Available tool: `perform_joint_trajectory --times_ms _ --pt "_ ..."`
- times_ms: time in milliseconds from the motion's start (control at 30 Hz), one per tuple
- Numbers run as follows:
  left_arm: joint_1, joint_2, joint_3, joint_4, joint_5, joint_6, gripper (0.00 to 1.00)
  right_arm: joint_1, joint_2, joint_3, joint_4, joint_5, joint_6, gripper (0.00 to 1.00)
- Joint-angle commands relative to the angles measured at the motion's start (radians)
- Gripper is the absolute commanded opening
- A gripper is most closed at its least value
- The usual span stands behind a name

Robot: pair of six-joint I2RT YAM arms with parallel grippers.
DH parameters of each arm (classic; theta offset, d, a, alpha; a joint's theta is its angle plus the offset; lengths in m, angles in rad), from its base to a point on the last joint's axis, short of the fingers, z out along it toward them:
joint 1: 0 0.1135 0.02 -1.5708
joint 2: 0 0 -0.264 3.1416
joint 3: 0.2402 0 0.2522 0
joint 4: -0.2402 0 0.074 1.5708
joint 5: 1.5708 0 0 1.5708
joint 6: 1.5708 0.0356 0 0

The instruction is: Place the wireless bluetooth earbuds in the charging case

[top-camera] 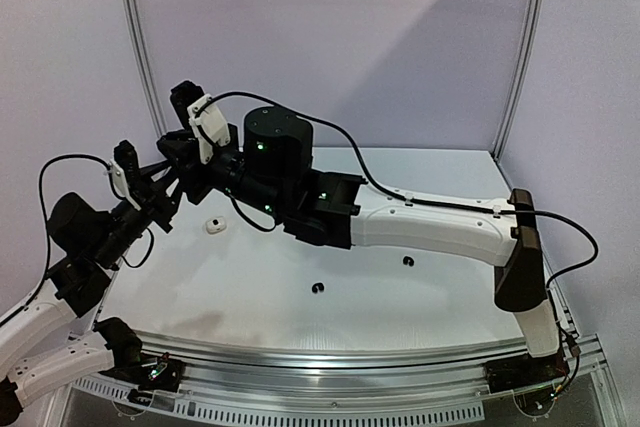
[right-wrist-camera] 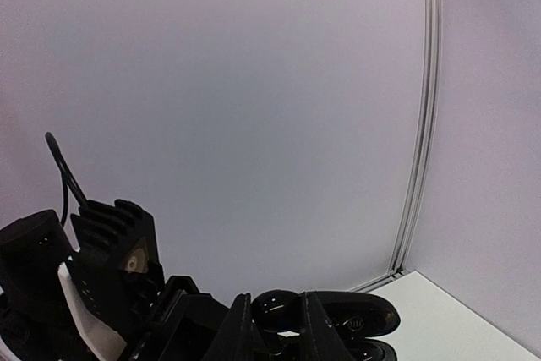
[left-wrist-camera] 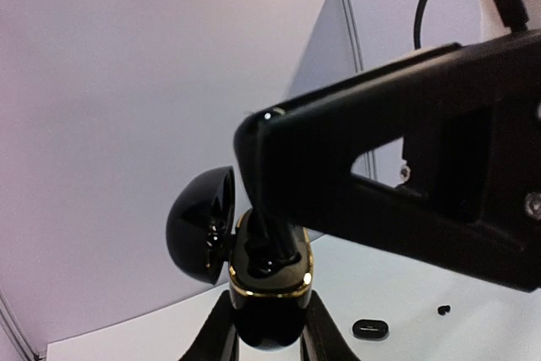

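My left gripper is shut on a glossy black charging case with a gold rim, held upright in the air with its lid swung open to the left. My right gripper is at the case's opened lid, and its fingers reach down into the case's open top. In the top view the two grippers meet at the table's left, and the case is hidden there. Two tiny black earbuds lie on the table.
A small white piece lies on the white table just right of the grippers. The right arm spans the table from right to left. A grey wall stands close behind. The left wrist view shows a black oval piece on the table.
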State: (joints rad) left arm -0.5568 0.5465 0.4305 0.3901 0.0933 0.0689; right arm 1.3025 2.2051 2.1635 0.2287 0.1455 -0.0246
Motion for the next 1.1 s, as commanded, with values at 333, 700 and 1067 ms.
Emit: perform_joint_trajectory --times_ms 333,700,1067 --pt "-0.030 -0.012 -0.023 0.064 -0.007 0.025 0.00 0.003 -0.031 -0.043 0.106 0.066 -0.005 0.00" --pt "-0.043 0.009 -0.100 0.236 -0.067 0.077 0.00 0.024 -0.086 -0.044 0.169 0.017 -0.024 0.00" --pt "-0.049 0.014 -0.142 0.364 -0.086 0.118 0.00 0.041 -0.071 -0.094 0.224 0.060 -0.061 0.00"
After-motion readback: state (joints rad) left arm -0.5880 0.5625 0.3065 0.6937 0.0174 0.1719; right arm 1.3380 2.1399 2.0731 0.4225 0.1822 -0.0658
